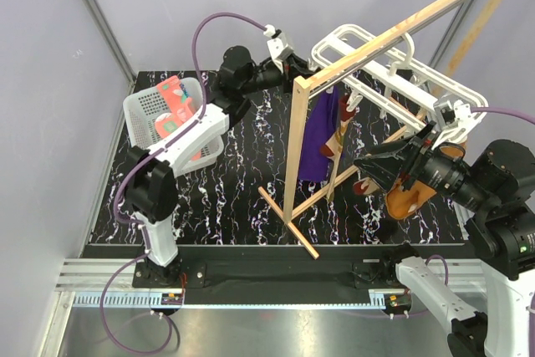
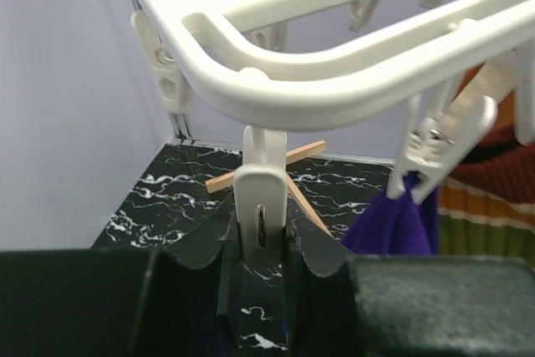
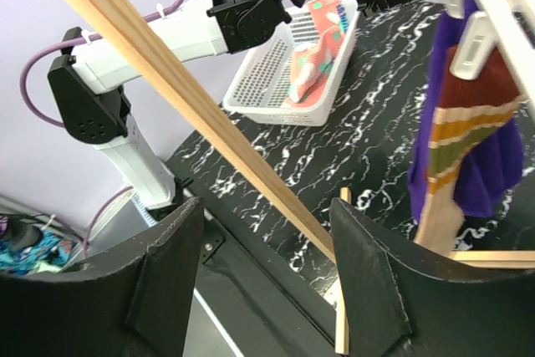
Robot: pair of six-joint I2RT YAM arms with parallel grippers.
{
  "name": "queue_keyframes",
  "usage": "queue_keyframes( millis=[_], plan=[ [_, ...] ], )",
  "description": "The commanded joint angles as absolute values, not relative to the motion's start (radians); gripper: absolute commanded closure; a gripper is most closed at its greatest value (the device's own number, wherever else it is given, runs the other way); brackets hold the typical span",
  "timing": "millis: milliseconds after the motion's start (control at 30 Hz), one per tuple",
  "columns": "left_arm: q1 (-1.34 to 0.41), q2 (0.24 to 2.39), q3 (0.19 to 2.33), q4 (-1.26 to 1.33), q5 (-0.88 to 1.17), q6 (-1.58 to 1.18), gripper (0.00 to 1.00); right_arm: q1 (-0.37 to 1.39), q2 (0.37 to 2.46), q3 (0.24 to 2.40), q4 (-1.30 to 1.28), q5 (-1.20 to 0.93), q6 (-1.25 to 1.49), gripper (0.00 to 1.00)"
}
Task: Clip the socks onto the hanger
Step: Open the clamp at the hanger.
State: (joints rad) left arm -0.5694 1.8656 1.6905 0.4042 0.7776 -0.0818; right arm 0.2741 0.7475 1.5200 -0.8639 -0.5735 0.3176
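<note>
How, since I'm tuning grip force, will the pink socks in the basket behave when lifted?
Probably floppy: the pink socks lie bent and slumped against the basket wall. Likely light for their size, being small knit fabric. The cloth surface probably won't slip easily, though it might catch on the basket's mesh.

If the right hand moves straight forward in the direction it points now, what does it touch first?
Most likely the wooden post of the stand, which crosses the gap of the open right hand in the wrist view. Depth is unclear; past it lies the marbled table.
</note>
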Motion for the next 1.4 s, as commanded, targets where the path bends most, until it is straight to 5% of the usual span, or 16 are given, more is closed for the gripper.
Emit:
queue_keyframes(
  millis=[0,533,900,1133,1367],
  plan=[
    [-0.574,1.723,1.616,0.437,0.758,-0.103,1.00,0.279,0.772,1.549,-0.802,-0.636,0.362,0.33],
    [-0.790,1.459,1.450,0.078,0.488,-0.048,1.00,0.282,0.911,1.454,-0.506,-0.677,0.650,0.31],
    [-0.885,1.445,1.448,0.003,0.407,-0.071,1.00,0.351,0.934,1.467,-0.597,-0.462,0.586,0.34],
    [-0.931,1.451,1.468,-0.052,0.357,-0.063,1.00,0.359,0.953,1.465,-0.623,-0.405,0.569,0.47],
    [-0.950,1.454,1.496,-0.093,0.324,-0.057,1.00,0.382,0.953,1.456,-0.652,-0.367,0.551,0.45]
  ],
)
